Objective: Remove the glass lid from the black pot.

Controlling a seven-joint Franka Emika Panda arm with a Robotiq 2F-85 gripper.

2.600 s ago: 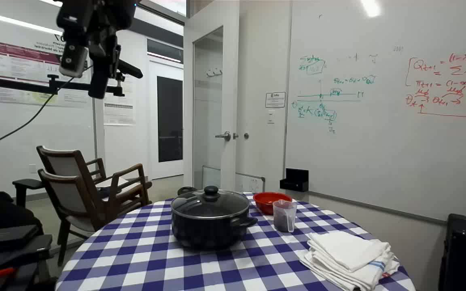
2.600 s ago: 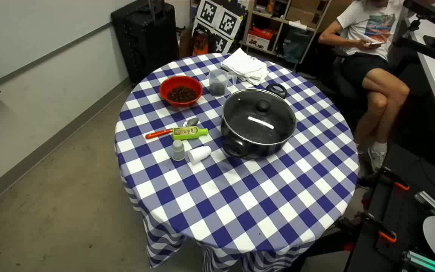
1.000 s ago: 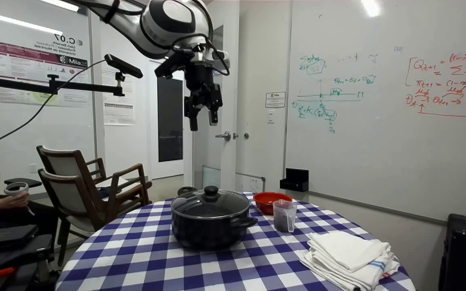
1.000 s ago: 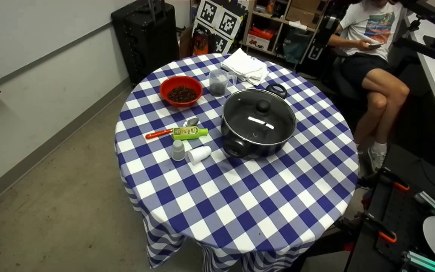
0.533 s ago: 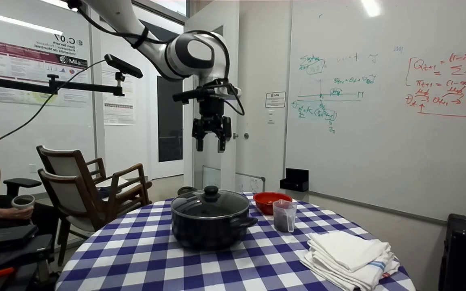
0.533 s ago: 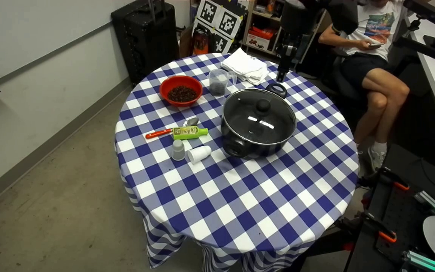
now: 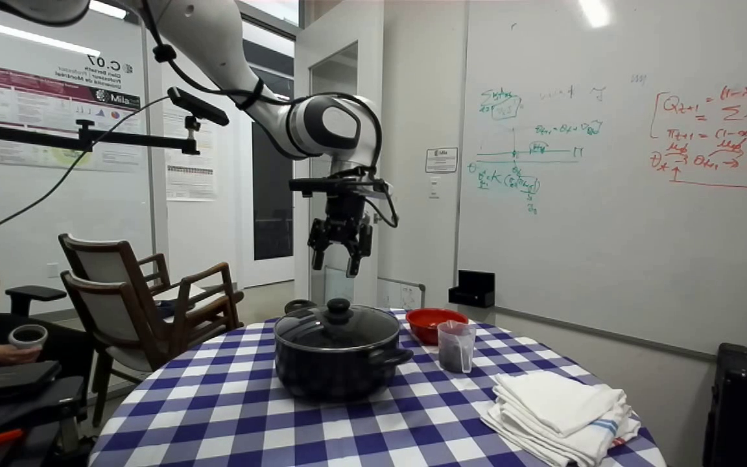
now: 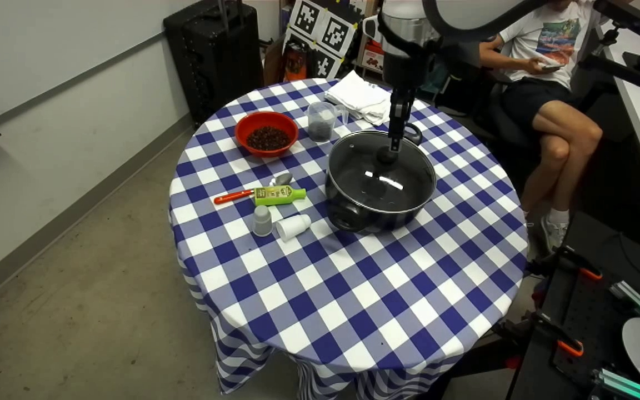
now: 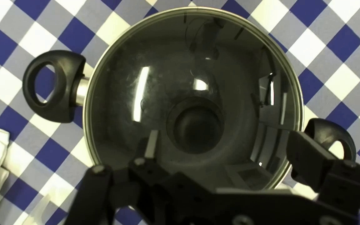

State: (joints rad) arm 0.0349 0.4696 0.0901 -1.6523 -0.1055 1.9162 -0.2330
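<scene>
Pincer (image 7: 335,265) spread wide, nothing between its fingers (image 9: 308,154), hanging above the middle of the glass lid (image 9: 193,93): that is what my screens give me. The lid is seated on the black pot (image 7: 334,375), covering it, and the pot stands on the desk (image 8: 298,311) with the red bowl (image 7: 425,329) and a measuring jug (image 7: 456,334) near it. In an exterior view I can see a gap between the fingers and the lid's black knob (image 7: 338,308), so I have no contact with it.

I'd call the step in hand the approach: the grasp is not yet made and the lid not yet off. In the wrist view the knob lies nearer the finger at the left of that picture than the other one, so I would want a small sideways trim before committing, bearing in mind that the camera's slant may exaggerate the error. After that, the next move calls for a straight, slow descent, one finger down each side of the knob, stopping short of pressing on the glass. Then I'd bring the fingers in low on the knob rather than on its rounded crown, where a grip could slide off, and raise the lid level so its rim doesn't catch on the pot.
</scene>
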